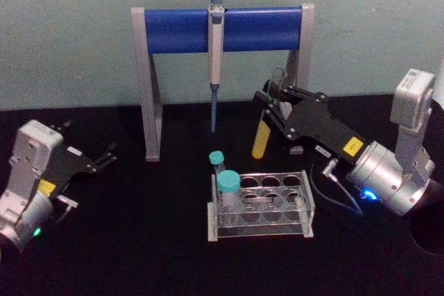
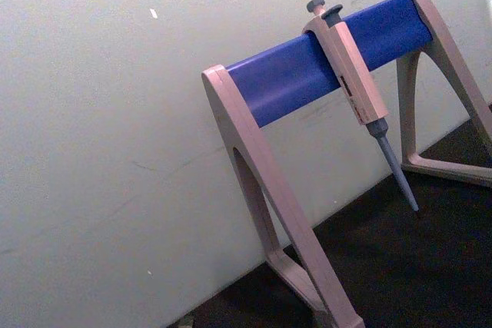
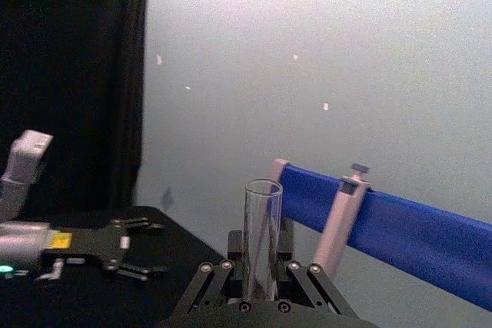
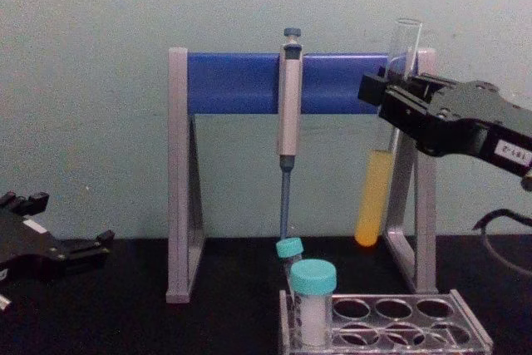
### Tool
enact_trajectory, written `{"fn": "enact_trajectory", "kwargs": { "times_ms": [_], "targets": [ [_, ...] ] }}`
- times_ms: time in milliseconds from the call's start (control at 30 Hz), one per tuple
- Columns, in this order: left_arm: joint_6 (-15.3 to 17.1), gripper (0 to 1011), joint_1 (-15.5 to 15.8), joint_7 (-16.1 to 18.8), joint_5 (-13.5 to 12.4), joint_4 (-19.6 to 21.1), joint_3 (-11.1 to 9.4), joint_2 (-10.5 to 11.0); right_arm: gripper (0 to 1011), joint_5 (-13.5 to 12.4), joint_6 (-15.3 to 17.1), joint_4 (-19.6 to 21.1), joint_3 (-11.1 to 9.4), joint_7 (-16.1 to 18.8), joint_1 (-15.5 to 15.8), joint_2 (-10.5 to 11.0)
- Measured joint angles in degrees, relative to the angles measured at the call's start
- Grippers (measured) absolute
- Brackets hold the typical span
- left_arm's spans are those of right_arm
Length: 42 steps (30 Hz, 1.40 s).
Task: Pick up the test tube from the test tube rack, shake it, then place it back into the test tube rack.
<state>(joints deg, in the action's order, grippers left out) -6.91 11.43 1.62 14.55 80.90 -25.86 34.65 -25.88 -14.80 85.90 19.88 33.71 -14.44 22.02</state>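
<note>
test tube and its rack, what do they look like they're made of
The test tube, held above the table by the right gripper: looks like clear glass, glossy; the wall shows through it above the yellow liquid, though clear plastic is possible. The test tube rack: probably clear rigid plastic, with flat see-through plates and bright edges. The left gripper rests idle at the table's left.

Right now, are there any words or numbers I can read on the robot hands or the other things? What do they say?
No text reads clearly.
Yellow sticker on the right gripper, which holds the test tube: too blurred.
Other yellow sticker on the left gripper: too blurred.
White label on the right gripper: dark marks, unreadable.
Pipette: small marks, unreadable.
</note>
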Motion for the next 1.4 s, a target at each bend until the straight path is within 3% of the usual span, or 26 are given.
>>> {"fn": "enact_trajectory", "kwargs": {
  "times_ms": [267,433,600,733,933,1167,1400],
  "targets": [
    [0.00,1001,0.00,0.00,0.00,0.00,0.00,0.00,237,-4.53,-0.23,0.86,0.81,6.44,0.26,3.71],
    [0.00,1001,-0.01,0.00,0.00,0.00,0.00,0.00,237,-5.68,-0.22,1.53,1.03,8.58,0.73,6.44],
    [0.00,1001,0.00,0.00,0.00,0.00,0.00,0.00,237,-5.52,0.14,2.14,0.51,7.56,1.55,8.76],
    [0.00,1001,0.00,0.00,0.00,0.00,0.00,0.00,237,-4.21,1.04,2.53,-0.54,4.21,2.10,9.79],
    [0.00,1001,0.00,0.00,0.00,0.00,0.00,0.00,237,-1.59,3.04,2.70,-1.77,-1.42,2.22,8.93],
    [0.00,1001,0.00,0.00,0.00,0.00,0.00,0.00,237,-0.57,6.82,1.74,-2.57,-6.58,0.74,5.03],
    [0.00,1001,0.00,0.00,0.00,0.00,0.00,0.00,237,-1.04,9.74,0.66,-1.80,-7.13,-0.79,2.37]
  ]
}}
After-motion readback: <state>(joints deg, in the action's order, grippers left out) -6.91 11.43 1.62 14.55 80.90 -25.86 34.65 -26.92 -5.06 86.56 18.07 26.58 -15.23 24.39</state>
